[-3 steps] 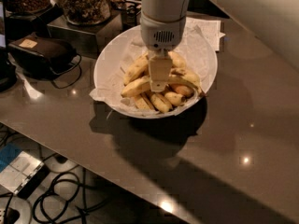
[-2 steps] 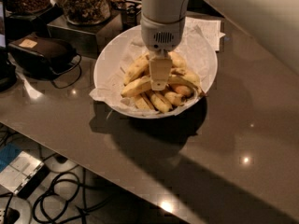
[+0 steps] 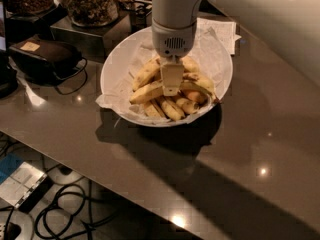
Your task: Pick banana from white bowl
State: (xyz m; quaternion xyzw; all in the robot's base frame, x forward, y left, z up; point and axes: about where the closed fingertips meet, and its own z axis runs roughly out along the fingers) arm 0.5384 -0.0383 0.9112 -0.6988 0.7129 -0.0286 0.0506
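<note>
White crumpled paper lines the large round shallow white bowl (image 3: 116,59), which sits on the dark glossy surface (image 3: 250,149). From where I stand, the robot's pale end effector (image 3: 171,86) hangs straight down from its grey wrist into the middle of the bowl, tip down among the fruit. I cannot tell whether it is apart or clamped. The long, gently curved, pale yellow banana (image 3: 147,92) lies in the bowl left of centre, its right end running under the end effector's tip. Smaller bananas crowd around it. A flat white paper sheet (image 3: 220,31) lies behind the bowl.
</note>
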